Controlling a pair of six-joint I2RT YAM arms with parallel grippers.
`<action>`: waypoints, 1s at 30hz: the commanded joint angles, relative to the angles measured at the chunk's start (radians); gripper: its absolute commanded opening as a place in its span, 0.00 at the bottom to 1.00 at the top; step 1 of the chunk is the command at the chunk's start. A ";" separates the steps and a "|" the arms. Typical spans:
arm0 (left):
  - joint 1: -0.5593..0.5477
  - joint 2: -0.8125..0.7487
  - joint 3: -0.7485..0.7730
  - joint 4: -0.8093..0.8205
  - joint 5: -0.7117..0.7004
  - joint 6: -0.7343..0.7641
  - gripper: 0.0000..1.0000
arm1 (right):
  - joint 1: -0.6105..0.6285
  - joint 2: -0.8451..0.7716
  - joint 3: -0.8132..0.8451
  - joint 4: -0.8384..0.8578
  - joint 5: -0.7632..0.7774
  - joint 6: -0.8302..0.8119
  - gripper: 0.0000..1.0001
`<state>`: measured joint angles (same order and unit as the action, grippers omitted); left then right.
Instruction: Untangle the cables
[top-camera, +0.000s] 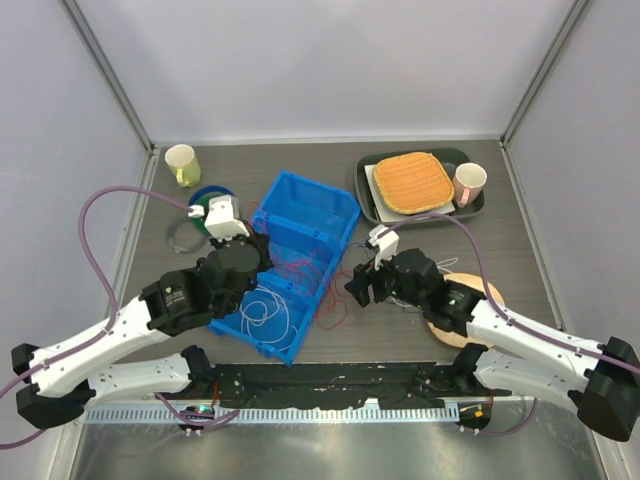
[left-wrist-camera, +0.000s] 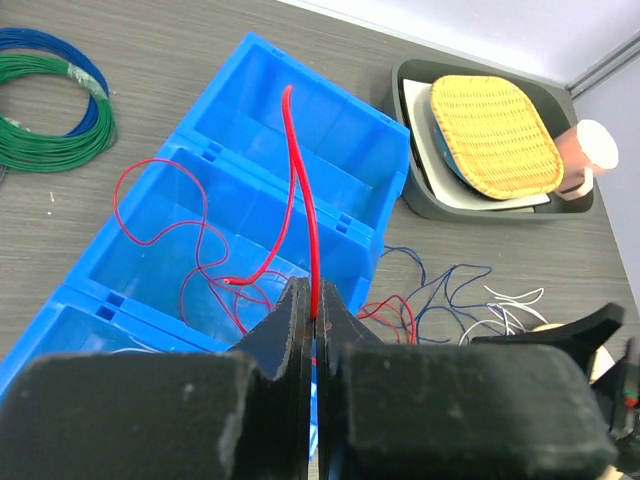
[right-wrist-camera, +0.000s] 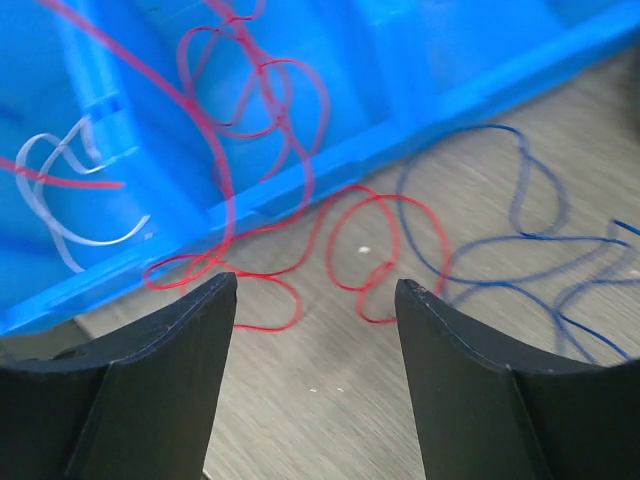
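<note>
L gripper (left-wrist-camera: 315, 300) clamped on red cable (left-wrist-camera: 302, 180) over bin (left-wrist-camera: 230, 120); R gripper (right-wrist-camera: 315, 285) wide open, empty, above worktop (right-wrist-camera: 330, 420). Cable looks light, limp; pinch near free end.

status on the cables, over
Left gripper shut on red cable. Right gripper open above its loose loops. Loops spill over blue bin wall, beside dark blue cable.

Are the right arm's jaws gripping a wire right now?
No, the right jaws stand wide open, with loops of red cable lying on the table between them.
</note>
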<state>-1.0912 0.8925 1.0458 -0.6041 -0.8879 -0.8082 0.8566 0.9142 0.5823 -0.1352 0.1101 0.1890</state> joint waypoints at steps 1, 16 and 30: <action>-0.001 -0.041 0.010 0.032 -0.006 -0.002 0.00 | 0.010 0.026 -0.067 0.214 -0.272 0.010 0.70; -0.001 -0.090 -0.036 -0.003 0.001 -0.059 0.00 | 0.128 0.189 -0.164 0.634 -0.008 0.263 0.70; -0.001 -0.113 -0.033 -0.052 -0.034 -0.077 0.00 | 0.214 0.286 -0.038 0.351 0.422 0.437 0.01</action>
<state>-1.0912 0.8089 1.0107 -0.6254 -0.8722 -0.8577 1.0706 1.2934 0.5091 0.3653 0.2707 0.5056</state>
